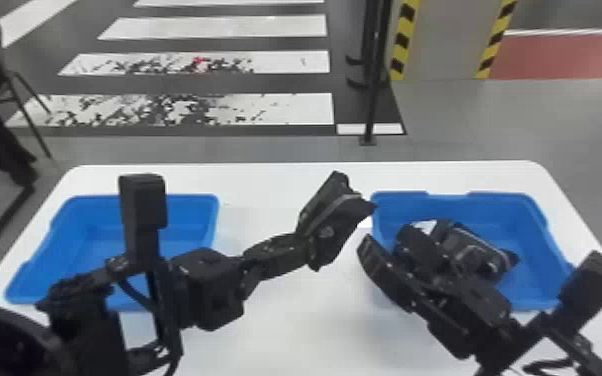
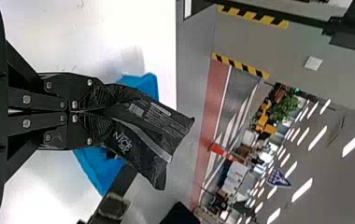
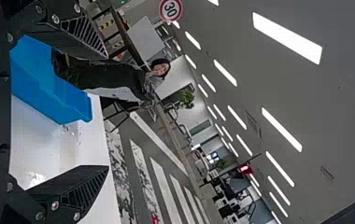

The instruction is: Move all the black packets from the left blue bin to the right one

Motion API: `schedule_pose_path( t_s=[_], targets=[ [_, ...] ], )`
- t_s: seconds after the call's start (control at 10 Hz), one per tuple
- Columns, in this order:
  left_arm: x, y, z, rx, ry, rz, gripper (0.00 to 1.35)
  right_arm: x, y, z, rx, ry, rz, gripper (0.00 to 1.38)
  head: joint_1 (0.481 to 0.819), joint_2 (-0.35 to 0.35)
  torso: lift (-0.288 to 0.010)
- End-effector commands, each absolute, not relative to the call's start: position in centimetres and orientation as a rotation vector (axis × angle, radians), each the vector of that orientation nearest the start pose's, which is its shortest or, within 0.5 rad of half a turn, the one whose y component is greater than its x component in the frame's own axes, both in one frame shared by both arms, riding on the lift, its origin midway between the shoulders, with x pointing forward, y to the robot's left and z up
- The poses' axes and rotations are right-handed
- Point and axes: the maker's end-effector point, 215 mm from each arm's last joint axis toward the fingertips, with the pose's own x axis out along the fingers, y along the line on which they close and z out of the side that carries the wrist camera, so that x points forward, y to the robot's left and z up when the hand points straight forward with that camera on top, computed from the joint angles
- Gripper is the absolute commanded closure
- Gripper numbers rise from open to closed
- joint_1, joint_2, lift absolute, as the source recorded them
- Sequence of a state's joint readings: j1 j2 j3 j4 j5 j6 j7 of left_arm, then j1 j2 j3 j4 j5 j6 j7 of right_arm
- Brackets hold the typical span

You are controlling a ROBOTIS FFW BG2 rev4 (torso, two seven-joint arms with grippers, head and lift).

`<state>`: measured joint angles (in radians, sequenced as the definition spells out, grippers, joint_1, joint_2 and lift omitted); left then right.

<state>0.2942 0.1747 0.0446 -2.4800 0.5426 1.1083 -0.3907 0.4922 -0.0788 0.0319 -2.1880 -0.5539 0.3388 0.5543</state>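
Note:
My left gripper (image 1: 312, 245) stands between the two bins, shut on a black packet (image 1: 340, 212) that tilts up toward the right blue bin (image 1: 490, 200). In the left wrist view, the left gripper (image 2: 98, 112) pinches one end of this black packet (image 2: 150, 133). More black packets (image 1: 485, 252) lie in the right bin, partly behind the right arm. My right gripper (image 1: 390, 240) is over that bin's near left part; in the right wrist view the right gripper (image 3: 106, 112) has its fingers spread, nothing between them. The left blue bin (image 1: 190, 215) is partly covered by the left arm.
Both bins stand on a white table (image 1: 285, 185), whose far edge runs behind them. The left arm reaches across from the left bin toward the middle. A black pole (image 1: 372, 90) stands on the floor beyond the table.

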Motion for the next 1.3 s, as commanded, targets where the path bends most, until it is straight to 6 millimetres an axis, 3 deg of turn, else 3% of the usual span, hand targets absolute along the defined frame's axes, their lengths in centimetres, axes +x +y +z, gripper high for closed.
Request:
schedule_pose_path(
  t_s=[0.0, 0.2, 0.4, 0.6, 0.8, 0.9, 1.0, 1.1, 1.2],
  targets=[
    [37.7, 4.4, -28.7, -0.298, 0.489, -0.825, 1.21, 40.1, -7.1, -27.2, 0.534, 0.050, 0.734, 0.20, 0.695, 0.005, -0.154],
    [36.6, 2.7, -28.8, -0.316, 0.507, -0.872, 1.21, 40.4, -7.0, -26.5, 0.526, 0.022, 0.731, 0.22, 0.695, -0.045, -0.154],
    [36.6, 2.6, -28.9, -0.319, 0.513, -0.875, 1.21, 41.0, -7.9, -26.0, 0.536, -0.014, 0.705, 1.29, 0.695, -0.065, -0.154],
    [36.7, 3.0, -29.1, -0.322, 0.515, -0.865, 1.21, 40.7, -7.4, -25.7, 0.597, -0.016, 0.720, 1.27, 0.695, -0.077, -0.154],
    [37.3, 3.7, -28.8, -0.337, 0.497, -0.837, 1.20, 39.0, -4.6, -26.1, 0.738, 0.049, 0.798, 1.27, 0.695, -0.063, -0.154],
    [37.5, 4.2, -28.9, -0.347, 0.495, -0.819, 1.06, 38.6, -4.0, -25.9, 0.782, 0.060, 0.819, 1.27, 0.695, -0.038, -0.154],
    [37.6, 4.5, -28.8, -0.362, 0.483, -0.808, 0.60, 38.7, -4.3, -25.9, 0.803, 0.057, 0.814, 1.27, 0.695, -0.015, -0.154],
    [37.6, 4.4, -28.3, -0.380, 0.460, -0.811, 0.18, 39.5, -5.9, -26.1, 0.800, 0.048, 0.784, 1.27, 0.695, 0.000, -0.154],
    [37.1, 4.2, -28.2, -0.405, 0.457, -0.823, 0.07, 40.8, -8.7, -26.4, 0.761, 0.034, 0.735, 1.27, 0.695, -0.008, -0.154]
  ],
)
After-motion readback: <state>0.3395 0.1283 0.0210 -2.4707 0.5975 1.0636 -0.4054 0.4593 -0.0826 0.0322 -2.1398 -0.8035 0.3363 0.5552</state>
